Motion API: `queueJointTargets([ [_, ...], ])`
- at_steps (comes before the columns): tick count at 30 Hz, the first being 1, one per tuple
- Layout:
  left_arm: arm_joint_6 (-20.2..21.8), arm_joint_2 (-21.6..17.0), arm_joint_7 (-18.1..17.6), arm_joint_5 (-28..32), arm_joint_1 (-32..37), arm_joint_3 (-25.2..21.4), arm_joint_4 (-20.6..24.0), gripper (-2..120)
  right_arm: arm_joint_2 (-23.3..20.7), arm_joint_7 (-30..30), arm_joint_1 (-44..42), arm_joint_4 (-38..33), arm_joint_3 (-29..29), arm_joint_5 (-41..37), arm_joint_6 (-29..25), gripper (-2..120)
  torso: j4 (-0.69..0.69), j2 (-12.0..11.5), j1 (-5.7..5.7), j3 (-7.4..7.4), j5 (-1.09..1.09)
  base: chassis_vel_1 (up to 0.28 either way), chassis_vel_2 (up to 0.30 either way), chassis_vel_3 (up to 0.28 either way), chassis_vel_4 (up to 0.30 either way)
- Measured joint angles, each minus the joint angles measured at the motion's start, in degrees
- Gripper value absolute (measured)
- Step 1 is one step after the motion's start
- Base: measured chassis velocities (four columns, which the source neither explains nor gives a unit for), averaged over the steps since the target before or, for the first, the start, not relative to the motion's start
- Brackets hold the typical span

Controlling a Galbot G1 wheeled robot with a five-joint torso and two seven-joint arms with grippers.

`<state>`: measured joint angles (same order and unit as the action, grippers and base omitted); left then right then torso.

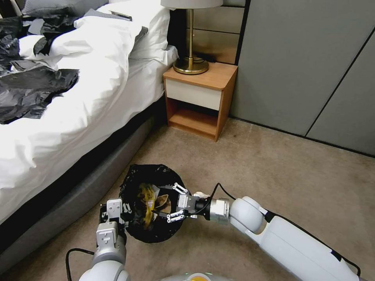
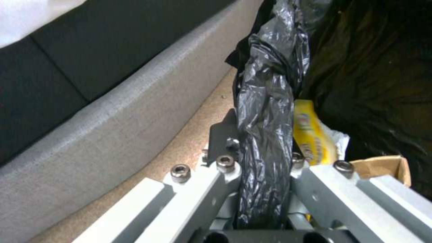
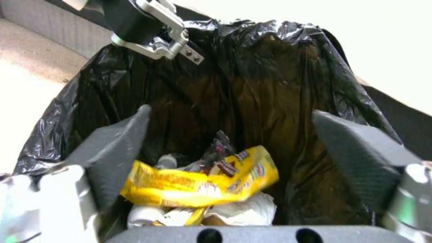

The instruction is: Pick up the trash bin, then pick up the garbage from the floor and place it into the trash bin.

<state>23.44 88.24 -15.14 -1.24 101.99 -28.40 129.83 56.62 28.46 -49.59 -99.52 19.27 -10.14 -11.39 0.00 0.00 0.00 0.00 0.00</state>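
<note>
Trash bin [image 1: 150, 203], lined with a black plastic bag [image 1: 133, 183], hangs just above the carpet floor [image 1: 273, 171] close in front of the robot, beside the grey bed base [image 1: 74, 199].

Nearest the robot, the left gripper [image 1: 117, 212] has its jaws closed tight on the bin's near-left rim, pinching a fold of the bag; in the left wrist view the bunched black plastic [image 2: 265, 111] runs straight up between the metal jaws.

The right gripper [image 1: 172, 205] reaches in from the robot's right and sits over the bin's open mouth. Its jaws stand wide apart and hold nothing. In the right wrist view the dark finger pads [image 3: 114, 145] frame the bin's inside, and the litter lies directly below and between them.

Inside the bin, the yellow snack wrapper [image 3: 202, 182] lies on top, its long axis running across the gap between the open jaws. White tissue [image 3: 243, 212] sits under it, and a dark wrapper [image 3: 220, 152] shows just behind. A corner of the brown paper bag [image 2: 382, 167] shows in the left wrist view, next to the yellow wrapper.

The relation that matters: the open right jaws are above the bin, with the garbage already down inside, well apart from the pads. By these views a piece looks to have been dropped, and a piece of litter shows on the carpet just right of the bin.

Farther off stand a wooden nightstand [image 1: 199, 101] with a brass lamp [image 1: 190, 62], and the bed [image 1: 78, 97] with black plastic sheets [image 1: 31, 93] on it.
</note>
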Motion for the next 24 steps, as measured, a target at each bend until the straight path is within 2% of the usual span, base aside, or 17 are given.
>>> queueJointTargets([
  [3,0.0,0.0,0.0,-0.1,0.1,0.1,0.0,2,0.1,0.0,0.1,-0.1,0.0,0.0,0.2,100,0.00,0.0,0.00,0.00,0.00,0.000,0.000,0.000,0.000],
  [9,0.0,0.0,0.0,-0.1,0.2,-0.1,0.1,2,0.0,-1.2,0.3,-2.8,-1.1,-0.9,0.4,100,0.00,0.0,0.00,0.00,0.00,0.000,0.000,0.000,0.000],
  [13,0.0,-0.3,0.0,-0.1,0.2,-0.3,-0.2,2,-0.7,-5.3,-0.3,-8.4,-4.6,-3.2,1.5,100,0.01,0.0,0.00,0.00,0.00,0.000,0.000,0.000,0.000],
  [16,0.0,-0.6,0.0,0.0,0.0,-0.5,-0.8,2,-2.2,-11.7,-2.3,-16.1,-9.7,-5.6,3.1,100,0.02,0.0,0.00,0.00,0.00,0.000,0.000,0.000,0.000],
  [17,0.0,-0.6,0.0,0.0,0.0,-0.5,-0.8,2,-2.2,-11.7,-2.3,-16.1,-9.7,-5.6,3.1,100,0.02,0.0,0.00,0.00,0.00,0.000,0.000,0.000,0.000],
  [21,0.0,-1.2,0.0,0.7,-0.3,-1.1,-1.1,2,-3.2,-18.2,-10.7,-24.2,-21.9,-5.3,4.5,100,-0.01,0.0,0.00,0.00,0.00,0.000,0.000,0.000,0.000],
  [22,0.0,-1.2,0.0,0.7,-0.3,-1.1,-1.1,2,-3.2,-18.2,-10.7,-24.2,-21.9,-5.3,4.5,100,-0.01,0.0,0.00,0.00,0.00,0.000,0.000,0.000,0.000],
  [24,0.0,-1.5,0.1,1.1,-0.2,-1.6,-1.1,2,-2.4,-20.1,-16.5,-26.3,-27.3,-3.5,4.9,100,-0.01,0.0,0.00,0.00,0.00,0.000,0.000,0.000,0.000],
])
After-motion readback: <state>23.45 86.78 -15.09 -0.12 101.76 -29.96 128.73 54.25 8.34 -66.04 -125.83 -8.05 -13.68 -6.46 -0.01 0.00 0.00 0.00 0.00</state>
